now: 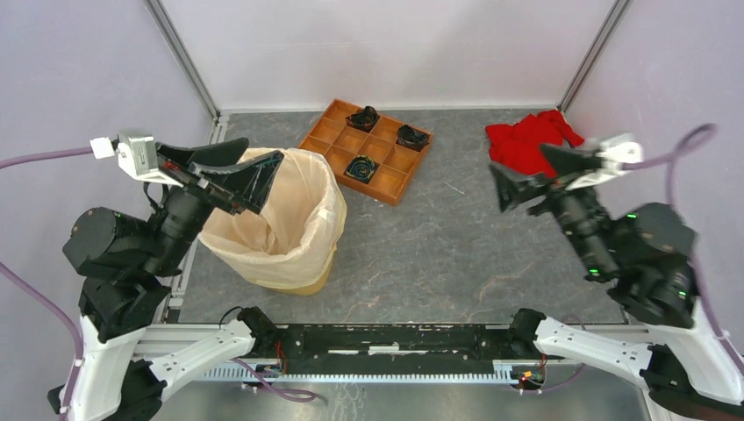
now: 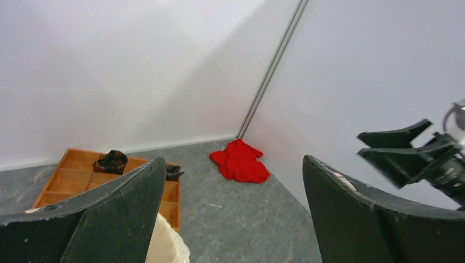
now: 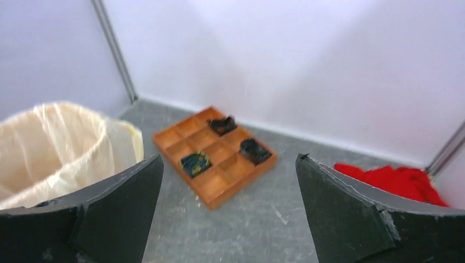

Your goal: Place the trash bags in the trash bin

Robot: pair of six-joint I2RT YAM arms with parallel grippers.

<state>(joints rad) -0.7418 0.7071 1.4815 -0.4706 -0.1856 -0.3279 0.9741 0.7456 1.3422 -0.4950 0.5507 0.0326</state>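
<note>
Cream-white trash bag (image 1: 289, 206) lined the yellow trash bin (image 1: 307, 282), its film folded over the rim.
We saw the left gripper (image 1: 265, 149) at the bin's far-left rim, jaws spread wide, holding nothing; whether a fingertip brushed the film we could not tell. The right gripper (image 1: 518, 162) hung well apart, likewise spread, near the red cloth (image 1: 526, 140).
</note>
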